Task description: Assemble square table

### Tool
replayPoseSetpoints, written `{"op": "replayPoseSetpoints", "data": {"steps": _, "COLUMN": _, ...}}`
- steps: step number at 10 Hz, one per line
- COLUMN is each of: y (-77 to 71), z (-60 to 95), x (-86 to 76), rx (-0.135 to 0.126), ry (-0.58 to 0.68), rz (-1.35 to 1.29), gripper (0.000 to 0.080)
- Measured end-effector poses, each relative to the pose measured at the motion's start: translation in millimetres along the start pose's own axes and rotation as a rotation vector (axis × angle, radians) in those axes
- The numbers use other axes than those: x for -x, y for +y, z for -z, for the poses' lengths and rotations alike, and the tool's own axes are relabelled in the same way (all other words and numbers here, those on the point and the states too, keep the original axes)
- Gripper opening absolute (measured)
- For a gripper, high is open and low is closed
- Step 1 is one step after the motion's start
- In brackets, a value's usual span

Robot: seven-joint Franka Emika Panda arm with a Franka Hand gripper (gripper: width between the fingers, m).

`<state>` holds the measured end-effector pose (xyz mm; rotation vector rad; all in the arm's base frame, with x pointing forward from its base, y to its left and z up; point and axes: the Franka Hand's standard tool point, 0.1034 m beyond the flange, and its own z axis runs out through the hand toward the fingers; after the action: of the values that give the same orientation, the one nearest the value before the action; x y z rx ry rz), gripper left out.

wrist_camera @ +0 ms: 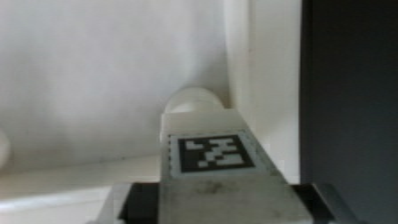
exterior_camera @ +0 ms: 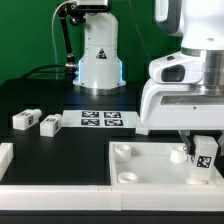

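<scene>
The white square slab (exterior_camera: 150, 165) with its raised rim lies at the front of the black table; a round socket (exterior_camera: 128, 179) shows near its front rim. My gripper (exterior_camera: 203, 160) is closing on a white tag-marked leg block (exterior_camera: 204, 155) that stands upright at the slab's corner on the exterior view's right. In the wrist view the leg block (wrist_camera: 214, 150) sits between the dark fingers (wrist_camera: 146, 203), its lower end in the slab's corner socket by the rim. Two more leg blocks (exterior_camera: 25, 119) (exterior_camera: 49, 125) lie on the table at the exterior view's left.
The marker board (exterior_camera: 101, 119) lies flat at the table's middle, in front of the arm's white base (exterior_camera: 100, 55). A white border bar (exterior_camera: 4, 158) lies at the front of the exterior view's left edge.
</scene>
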<state>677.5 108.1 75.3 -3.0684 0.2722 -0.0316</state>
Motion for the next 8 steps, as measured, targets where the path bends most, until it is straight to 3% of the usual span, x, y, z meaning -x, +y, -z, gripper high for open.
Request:
{"op": "replayPoseSetpoints", "data": {"steps": 1, "y": 0.6, "z": 0.3, "x": -0.5, "rx": -0.001, "ry": 0.001, "rz": -0.041, "gripper": 0.0291}}
{"op": "replayPoseSetpoints", "data": {"steps": 3, "y": 7.6, "z": 1.1, "x": -4.1, "rx": -0.040, "ry": 0.058, "rz": -0.379, "gripper": 0.0291}}
{"op": "replayPoseSetpoints", "data": {"steps": 6, "y": 10.2, "z": -1.7, "x": 1.1, "rx": -0.142, "ry": 0.029, "rz": -0.864, "gripper": 0.0291}}
{"op": "replayPoseSetpoints", "data": {"steps": 7, "y": 13.0, "z": -1.6, "x": 0.6, "rx": -0.198, "ry": -0.008, "rz": -0.977, "gripper": 0.0291}}
{"op": "replayPoseSetpoints", "data": {"steps": 8, "y": 11.4, "z": -2.1, "x": 2.1, "rx": -0.214, "ry": -0.028, "rz": -1.077, "gripper": 0.0291}}
